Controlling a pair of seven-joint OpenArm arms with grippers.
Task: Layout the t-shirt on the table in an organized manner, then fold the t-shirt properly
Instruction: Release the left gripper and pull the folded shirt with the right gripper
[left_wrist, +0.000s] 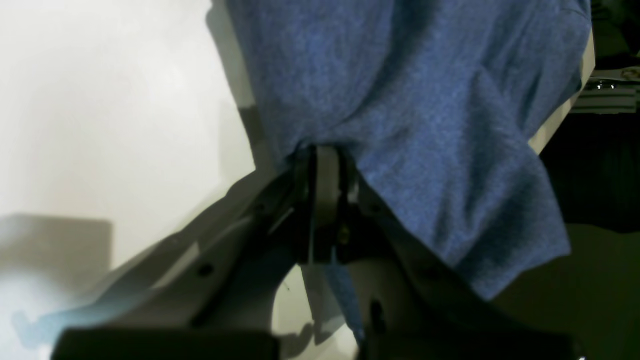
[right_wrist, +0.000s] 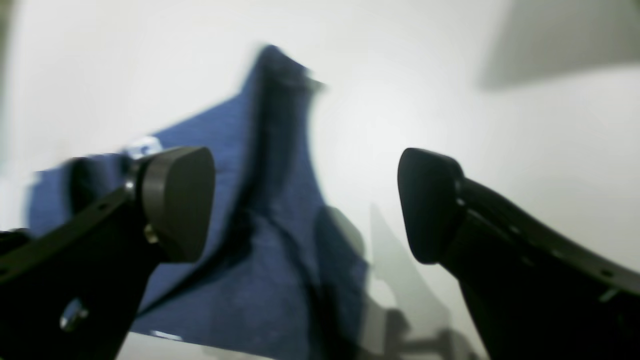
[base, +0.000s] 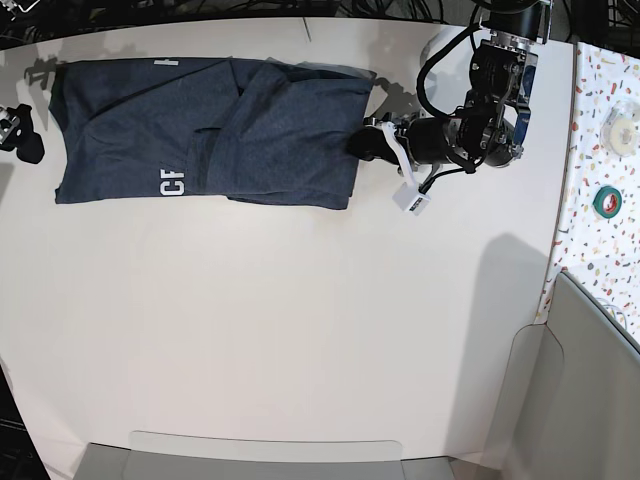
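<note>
From the base view my left arm reaches in from the far right corner of the table (base: 300, 340), bent low with its wrist turned toward the t-shirt (base: 210, 135), and the left gripper (base: 362, 143) sits right at the shirt's right-hand edge. In the left wrist view that left gripper (left_wrist: 325, 165) has its jaws pressed together on a pinch of the fabric, the cloth bunching at the tips and draping off to one side in soft folds. My right gripper (base: 22, 138) shows only at the far left border of the base view, just beside the shirt's other end and apart from it; in the right wrist view the right gripper (right_wrist: 305, 200) hangs above the cloth with its two dark, rounded, matte pads (right_wrist: 177, 200) spread wide and nothing between them. The t-shirt (right_wrist: 270, 210) is a heathered navy knit, soft and slightly fuzzy up close, lying along the far side of the white tabletop, mostly flat but with a diagonal fold across the middle and a rumpled ridge. White block letters (base: 171, 184) show near its lower edge. The table is smooth, plain and matte; a speckled terrazzo strip (base: 600, 130) runs along its right side, carrying a green ring (base: 607, 199).
</note>
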